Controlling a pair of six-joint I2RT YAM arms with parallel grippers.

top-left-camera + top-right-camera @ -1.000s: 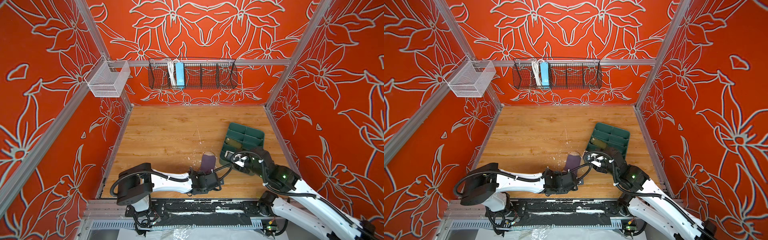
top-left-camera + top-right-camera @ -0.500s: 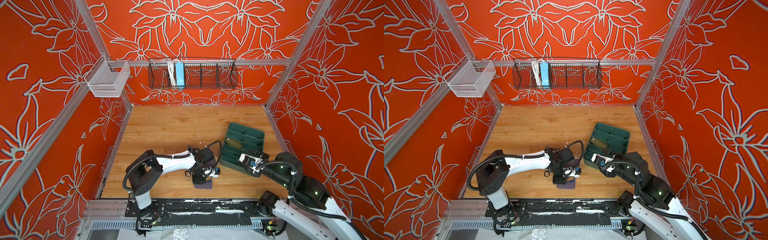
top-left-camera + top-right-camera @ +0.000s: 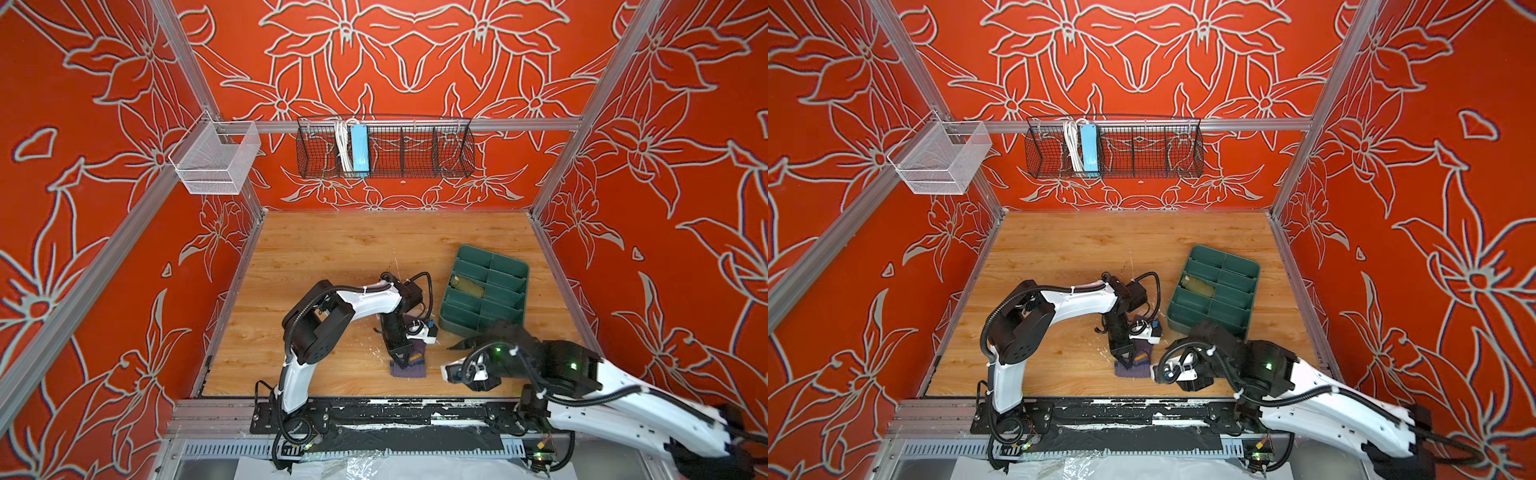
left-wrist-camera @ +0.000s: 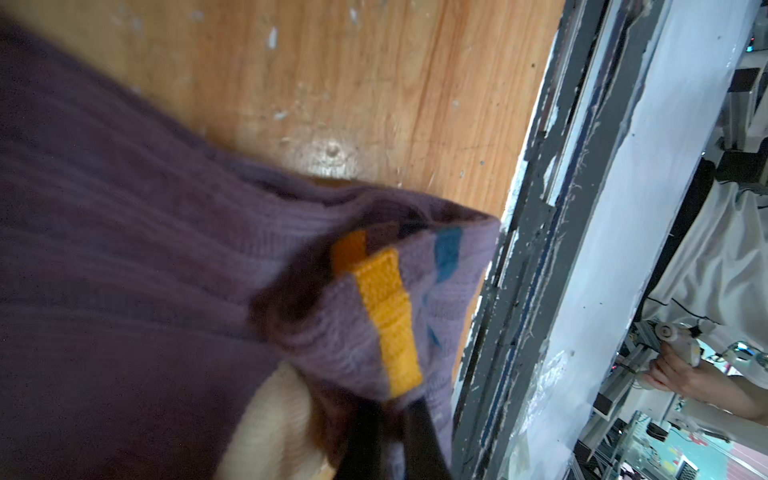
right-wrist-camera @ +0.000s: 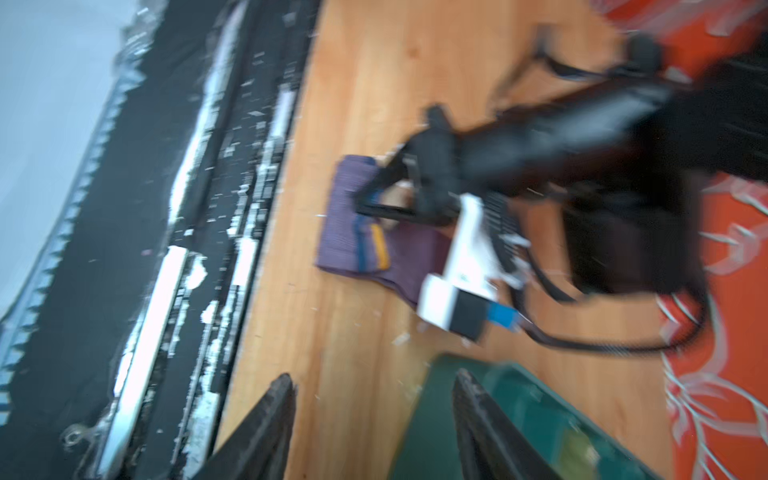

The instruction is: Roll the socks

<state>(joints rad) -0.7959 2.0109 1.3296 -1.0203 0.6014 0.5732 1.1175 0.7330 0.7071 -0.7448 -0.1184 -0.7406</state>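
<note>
The purple sock (image 3: 409,369) (image 3: 1133,369) lies folded on the wood floor near the front edge, its yellow and blue cuff stripes showing. My left gripper (image 3: 401,359) (image 4: 390,419) points down onto it, shut on the sock's cuff fabric (image 4: 386,316), with the beige heel (image 4: 274,415) beside the fingers. The right wrist view shows the same sock (image 5: 345,232), blurred. An olive sock (image 3: 467,286) (image 3: 1198,286) sits rolled in a compartment of the green tray (image 3: 494,253). To the right of the purple sock, my right gripper (image 3: 465,349) (image 5: 372,386) is open, empty and apart from it.
The divided green tray (image 3: 1225,251) stands at the right, its near corner close to my right gripper. A black rail (image 3: 374,409) runs along the front edge. A black wire basket (image 3: 384,145) hangs on the back wall and a white mesh basket (image 3: 214,160) hangs at the left.
The left arm has swung up and over, carrying the sock's end down toward the front edge. The right gripper has moved from the green tray toward the front edge, nearer the sock.
</note>
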